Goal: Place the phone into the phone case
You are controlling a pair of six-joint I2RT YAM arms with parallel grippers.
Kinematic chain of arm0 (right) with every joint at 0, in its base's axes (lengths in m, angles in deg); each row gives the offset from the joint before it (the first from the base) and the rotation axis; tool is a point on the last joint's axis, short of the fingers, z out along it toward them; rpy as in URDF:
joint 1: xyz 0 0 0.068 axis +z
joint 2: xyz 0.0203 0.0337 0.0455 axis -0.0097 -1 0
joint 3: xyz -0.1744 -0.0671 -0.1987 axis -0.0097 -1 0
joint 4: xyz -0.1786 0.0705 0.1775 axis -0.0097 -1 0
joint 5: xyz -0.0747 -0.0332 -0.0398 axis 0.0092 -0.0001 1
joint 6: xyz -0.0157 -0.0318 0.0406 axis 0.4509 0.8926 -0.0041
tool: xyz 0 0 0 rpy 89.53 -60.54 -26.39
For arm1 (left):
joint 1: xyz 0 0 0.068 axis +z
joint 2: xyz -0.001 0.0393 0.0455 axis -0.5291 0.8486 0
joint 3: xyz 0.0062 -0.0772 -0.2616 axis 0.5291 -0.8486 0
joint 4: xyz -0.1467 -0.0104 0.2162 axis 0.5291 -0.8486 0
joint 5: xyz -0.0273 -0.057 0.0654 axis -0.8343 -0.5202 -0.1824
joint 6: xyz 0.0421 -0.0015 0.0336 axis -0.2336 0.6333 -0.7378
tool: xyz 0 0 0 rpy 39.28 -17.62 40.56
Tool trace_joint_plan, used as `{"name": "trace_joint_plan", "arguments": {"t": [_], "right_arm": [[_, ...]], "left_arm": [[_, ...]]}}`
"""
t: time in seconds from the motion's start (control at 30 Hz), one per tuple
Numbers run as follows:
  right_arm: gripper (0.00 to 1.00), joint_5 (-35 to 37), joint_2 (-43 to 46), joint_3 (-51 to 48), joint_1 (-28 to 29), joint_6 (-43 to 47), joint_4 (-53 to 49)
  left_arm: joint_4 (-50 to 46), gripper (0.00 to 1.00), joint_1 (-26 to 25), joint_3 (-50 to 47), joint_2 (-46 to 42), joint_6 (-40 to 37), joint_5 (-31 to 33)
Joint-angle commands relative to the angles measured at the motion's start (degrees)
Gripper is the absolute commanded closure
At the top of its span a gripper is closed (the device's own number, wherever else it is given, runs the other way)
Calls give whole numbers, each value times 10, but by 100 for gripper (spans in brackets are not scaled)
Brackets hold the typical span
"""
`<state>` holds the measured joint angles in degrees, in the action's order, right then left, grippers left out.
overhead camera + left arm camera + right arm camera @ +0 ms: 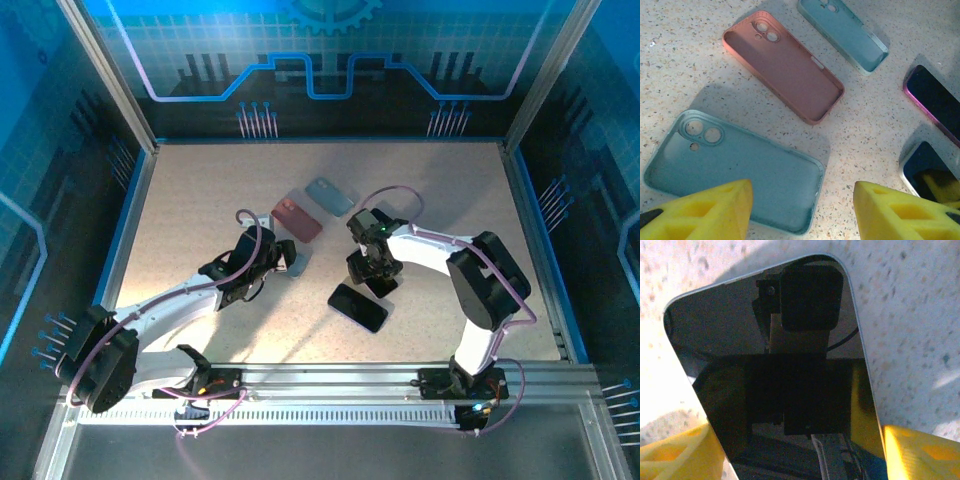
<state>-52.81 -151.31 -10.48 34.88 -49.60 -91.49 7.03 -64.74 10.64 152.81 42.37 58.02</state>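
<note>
Right wrist view: right gripper straddles phone, pinch unclear. Left gripper hangs spread above blue case. Pickup step, likely; next: firm clamp, then align phone over case.

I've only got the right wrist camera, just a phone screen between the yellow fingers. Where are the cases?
Observer: Three empty cases lie to that phone's left: a pink case, a teal case and a light blue case.
Operator: Where's the left claw?
Observer: The left claw is open, hovering over the light blue case.
Operator: Any other phone?
Observer: Yes, a second phone lies flat close beside yours.
</note>
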Motion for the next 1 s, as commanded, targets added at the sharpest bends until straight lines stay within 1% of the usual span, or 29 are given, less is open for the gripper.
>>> {"name": "trace_joint_plan", "arguments": {"t": [0.0,0.17,0.23,0.47,0.63,0.77,0.93,0.97], "right_arm": [[23,-12,-15,23,-16,-27,12],[13,-27,-17,23,-19,-34,22],[11,-29,-16,20,-18,-31,22],[8,-1,4,-5,-14,-14,28],[9,19,-8,-5,-3,-6,23],[16,42,-18,-5,9,-11,23],[34,43,-25,-13,11,-14,40],[35,43,-24,-15,11,-12,43]], "left_arm": [[-10,44,-3,10,-8,-12,4],[-13,44,-4,11,-1,-13,8],[-13,44,-4,11,1,-13,7],[-11,44,-4,9,4,-11,9],[-10,44,-5,11,11,-9,4],[-13,44,-4,13,12,-6,1],[-17,44,-8,16,13,-5,-4],[-18,44,-9,18,15,-6,-6]]}}
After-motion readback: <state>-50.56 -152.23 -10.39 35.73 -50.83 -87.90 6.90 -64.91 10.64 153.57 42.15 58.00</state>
